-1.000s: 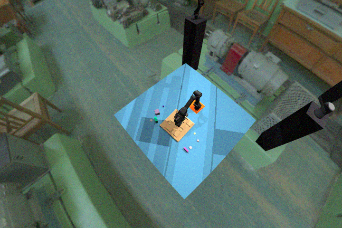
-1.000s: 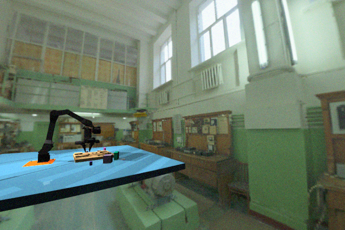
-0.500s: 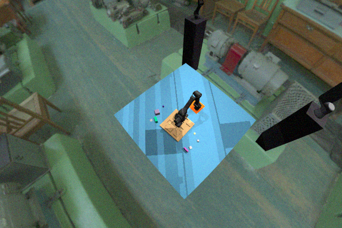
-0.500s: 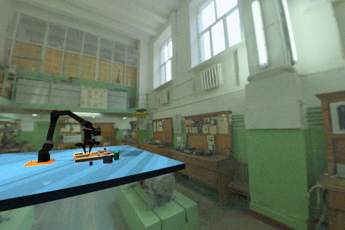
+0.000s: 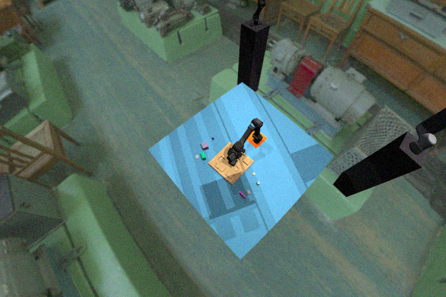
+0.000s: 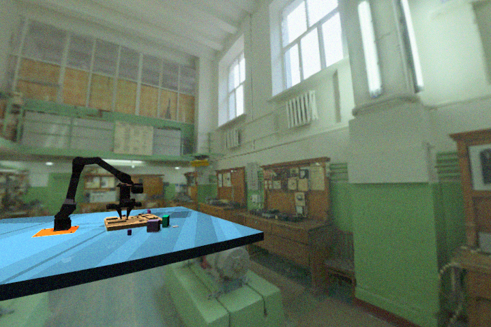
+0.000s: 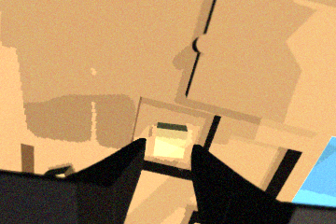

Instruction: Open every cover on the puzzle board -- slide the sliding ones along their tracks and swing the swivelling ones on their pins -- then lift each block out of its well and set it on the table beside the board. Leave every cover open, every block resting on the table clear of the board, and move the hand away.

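- The blue worktop [image 5: 283, 122] [image 6: 138, 250] carries everything below, with bands of shadow across it.
- The black arm [image 5: 246, 136] [image 6: 87, 159] rises, bends at its elbow and reaches over the board.
- The wooden puzzle board [image 5: 231, 179] [image 6: 116, 227] [image 7: 82, 37] lies flat. Dark gaps and shallow recesses break up its top; which covers are fully open, I cannot tell.
- The orange base plate [image 5: 256, 146] [image 6: 39, 234] sits under the arm's foot, apart from the board.
- The hand [image 5: 232, 162] [image 6: 124, 218] [image 7: 169, 147] points down over the board, its fingers partly open with a modest gap. It has hold of nothing.
- A mauve block [image 5: 204, 145] [image 6: 153, 225] rests on the worktop, off the board.
- A green block [image 5: 203, 156] [image 6: 165, 221] rests near the mauve one, also off the board.
- A magenta bar [image 5: 242, 194] [image 6: 149, 211] lies on the worktop on another side of the board.
- A pale yellow piece [image 7: 170, 144] shows between the fingertips in the wrist view, within a square outline on the board; whether it is a block or a knob, I cannot tell.
- Small pieces lie on the worktop around the board: pinkish [image 5: 248, 192], white [image 5: 257, 183], yellow [image 5: 253, 173], pale [image 5: 197, 156] and dark blue [image 5: 212, 138] [image 6: 129, 231].
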`<state>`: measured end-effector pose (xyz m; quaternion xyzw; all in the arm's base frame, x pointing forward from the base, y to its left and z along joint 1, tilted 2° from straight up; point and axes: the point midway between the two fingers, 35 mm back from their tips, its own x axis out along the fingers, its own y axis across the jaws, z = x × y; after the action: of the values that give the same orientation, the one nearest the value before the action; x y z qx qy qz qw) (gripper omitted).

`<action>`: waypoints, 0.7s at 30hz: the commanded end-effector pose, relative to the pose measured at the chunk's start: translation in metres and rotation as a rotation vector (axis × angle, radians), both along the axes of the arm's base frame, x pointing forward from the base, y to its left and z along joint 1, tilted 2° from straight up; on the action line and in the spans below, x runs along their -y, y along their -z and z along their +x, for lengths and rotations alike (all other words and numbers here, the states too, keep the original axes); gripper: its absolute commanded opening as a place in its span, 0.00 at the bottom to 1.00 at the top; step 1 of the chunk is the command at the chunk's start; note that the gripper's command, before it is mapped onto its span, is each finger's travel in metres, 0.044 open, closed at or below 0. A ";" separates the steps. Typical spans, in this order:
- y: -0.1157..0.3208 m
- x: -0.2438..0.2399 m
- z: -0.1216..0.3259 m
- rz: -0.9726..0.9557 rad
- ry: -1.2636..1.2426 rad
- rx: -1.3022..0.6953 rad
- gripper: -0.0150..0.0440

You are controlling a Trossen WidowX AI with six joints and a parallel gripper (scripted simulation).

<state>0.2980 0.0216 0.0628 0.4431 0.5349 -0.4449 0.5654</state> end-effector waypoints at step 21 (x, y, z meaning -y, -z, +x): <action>0.009 0.000 0.001 0.000 0.000 0.002 0.43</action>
<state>0.2989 0.0213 0.0530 0.4434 0.5345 -0.4445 0.5657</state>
